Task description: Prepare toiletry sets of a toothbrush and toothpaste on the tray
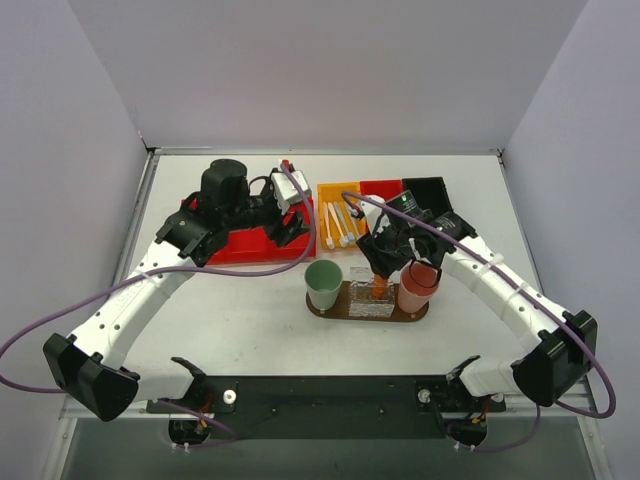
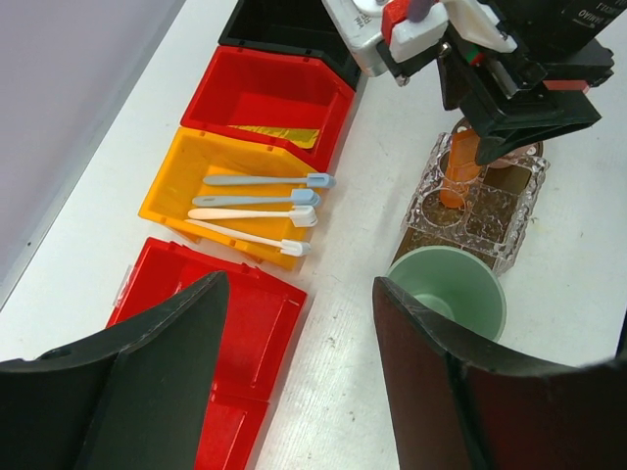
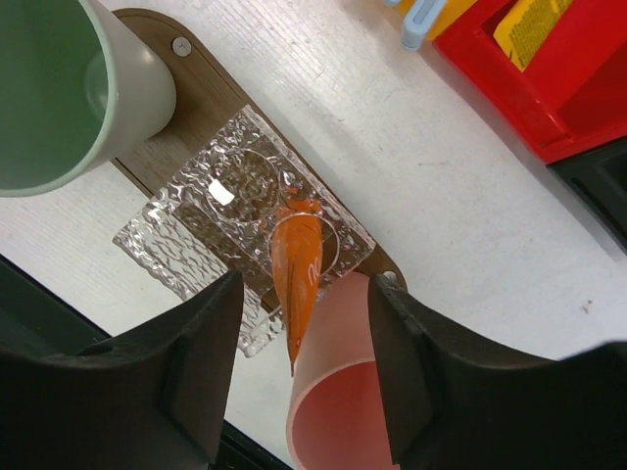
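Step in hand: I judge this to be the toothpaste placement. The small flat orange toothpaste tube (image 3: 296, 279) stands in one cell of the clear textured plastic holder (image 3: 186, 235) on the flat dark brown wooden oval tray (image 3: 211, 90).
Right end effector (image 3: 302, 290): released, with its fingers spread either side of the tube and, as far as I can see, not touching it.
Left end effector (image 2: 299, 284): spread wide and empty, hanging over the large red plastic bin (image 2: 245, 323), near the pale green cup (image 2: 451, 284).
Toothbrushes: four slim toothbrushes (image 2: 260, 180) lie in the yellow plastic bin (image 2: 157, 206) on the white worktop (image 2: 353, 372). None are on the tray.
Next move: I would lift the right arm straight up, clear of the tube and the salmon-pink cup (image 1: 417, 287). Then I would fetch a toothbrush. The handles lie close together, so it calls for a narrow pinch on a single handle.
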You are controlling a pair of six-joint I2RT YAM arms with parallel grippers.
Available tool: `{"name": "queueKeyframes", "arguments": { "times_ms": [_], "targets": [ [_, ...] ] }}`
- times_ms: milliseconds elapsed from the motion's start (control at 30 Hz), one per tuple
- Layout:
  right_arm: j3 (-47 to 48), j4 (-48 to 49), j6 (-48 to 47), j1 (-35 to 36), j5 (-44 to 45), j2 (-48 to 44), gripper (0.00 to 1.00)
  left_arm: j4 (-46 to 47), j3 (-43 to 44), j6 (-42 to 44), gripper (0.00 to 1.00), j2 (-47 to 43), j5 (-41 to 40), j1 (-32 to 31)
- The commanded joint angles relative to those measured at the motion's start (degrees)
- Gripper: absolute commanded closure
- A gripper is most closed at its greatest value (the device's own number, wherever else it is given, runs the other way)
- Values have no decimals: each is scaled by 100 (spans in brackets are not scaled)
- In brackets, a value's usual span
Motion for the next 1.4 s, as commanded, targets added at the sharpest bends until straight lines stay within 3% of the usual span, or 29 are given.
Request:
{"name": "queueKeyframes", "arguments": {
  "times_ms": [0, 133, 233, 400, 667, 1033, 1367],
  "targets": [
    [334, -224, -40, 32, 349, -283, 49, 279, 31, 34, 29, -77, -21, 24],
    [571, -207, -110, 6, 718, -354, 45, 471, 57, -27, 27, 11, -144, 24],
    [852, -172, -119, -29, 867, -319, 43, 743, 66, -115, 20, 125, -259, 32],
    [1361, 12, -41, -152, 1035, -21, 43, 859, 496, -299, 16, 748, -277, 94],
    [2459, 92, 337, -758, 789, 1104, 47, 1334, 699, -923, 16, 1083, -188, 419],
    [3576, 110, 470, -1127, 1000, 2817, 51, 1377, 295, -1064, 16, 881, -57, 928],
    [3999, 57, 434, -1365, 1000, 3856, 52, 1457, 75, -1135, 17, 864, 329, 1297]
  ]
}}
